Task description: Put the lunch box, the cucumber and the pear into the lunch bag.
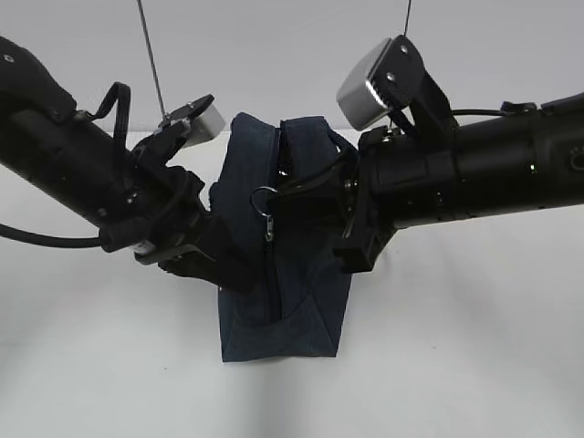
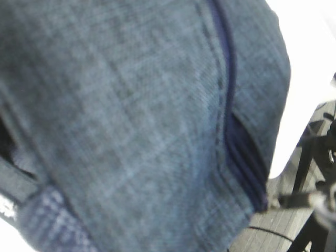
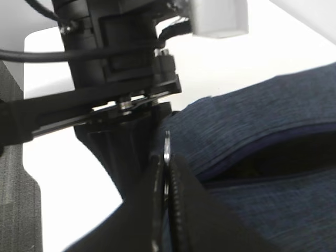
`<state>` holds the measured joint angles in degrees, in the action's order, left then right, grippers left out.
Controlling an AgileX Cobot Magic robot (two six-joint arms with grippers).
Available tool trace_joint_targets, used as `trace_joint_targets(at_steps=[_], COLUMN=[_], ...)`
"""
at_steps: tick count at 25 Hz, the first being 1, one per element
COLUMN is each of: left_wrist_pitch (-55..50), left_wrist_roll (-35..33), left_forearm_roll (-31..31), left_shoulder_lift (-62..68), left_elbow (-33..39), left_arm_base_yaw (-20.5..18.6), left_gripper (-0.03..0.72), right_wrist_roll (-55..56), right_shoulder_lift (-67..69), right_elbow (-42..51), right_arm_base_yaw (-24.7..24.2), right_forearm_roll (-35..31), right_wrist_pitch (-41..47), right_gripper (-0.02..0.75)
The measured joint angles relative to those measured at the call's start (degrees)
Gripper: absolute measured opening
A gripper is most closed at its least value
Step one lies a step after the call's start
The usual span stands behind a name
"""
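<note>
1. the lunch bag (image 1: 287,274), dark navy fabric, stands upright at the centre of the exterior frame on a white table (image 1: 474,365), its zip running down the face toward the camera.
2. the left gripper (image 1: 228,269) presses against the bag's lower left side; its tips are hidden by the cloth, so whether it has pinched fabric cannot be told.
3. the left wrist view is filled by blurred blue weave, with the zip line curving down the right of the frame.
4. the right gripper (image 3: 167,173), at centre bottom of the right wrist view, is closed on the silver ring pull (image 1: 264,201), a thin metal edge showing between its tips.
5. in that same view the zip gapes a little at the right, dark inside.
6. the lunch box, cucumber and pear appear in no view.
7. the bag looks soft and light, likely to slump or slide when tugged; a hold on side fabric to brace it, with the ring as the pulling point, seems best.
</note>
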<state>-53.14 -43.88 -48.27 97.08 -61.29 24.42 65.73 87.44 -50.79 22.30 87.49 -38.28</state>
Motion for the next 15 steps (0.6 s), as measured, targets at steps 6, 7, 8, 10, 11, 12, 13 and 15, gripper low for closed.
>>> trace_joint_targets(at_steps=[6, 7, 8, 10, 11, 12, 13, 15], left_wrist_pitch=[-1.33, -1.45, -1.57, -1.86, -2.05, -2.22, -2.55, -2.99], left_wrist_roll=[1.48, 1.76, 1.98, 2.0, 2.05, 2.11, 2.17, 2.57], left_forearm_roll=[2.62, 2.82, 2.98, 3.27, 3.36, 3.42, 3.7, 4.05], left_shoulder_lift=[0.0, 0.0, 0.0, 0.0, 0.0, 0.0, 0.0, 0.0], left_elbow=[-0.06, -0.06, -0.06, -0.06, -0.06, -0.06, -0.06, -0.09], left_arm_base_yaw=[0.0, 0.0, 0.0, 0.0, 0.0, 0.0, 0.0, 0.0], left_gripper=[0.017, 0.017, 0.017, 0.015, 0.015, 0.015, 0.015, 0.015], right_wrist_roll=[-1.55, -1.78, -2.05, -2.57, -2.7, -2.7, -2.81, -3.19], right_shoulder_lift=[0.0, 0.0, 0.0, 0.0, 0.0, 0.0, 0.0, 0.0], right_elbow=[-1.67, -2.05, -2.28, -2.61, -2.88, -3.0, -3.09, -3.09], right_arm_base_yaw=[0.0, 0.0, 0.0, 0.0, 0.0, 0.0, 0.0, 0.0], right_forearm_roll=[0.0, 0.0, 0.0, 0.0, 0.0, 0.0, 0.0, 0.0], right_wrist_pitch=[1.49, 1.8, 2.18, 2.59, 2.75, 3.04, 3.16, 3.32], right_gripper=[0.0, 0.0, 0.0, 0.0, 0.0, 0.0, 0.0, 0.0])
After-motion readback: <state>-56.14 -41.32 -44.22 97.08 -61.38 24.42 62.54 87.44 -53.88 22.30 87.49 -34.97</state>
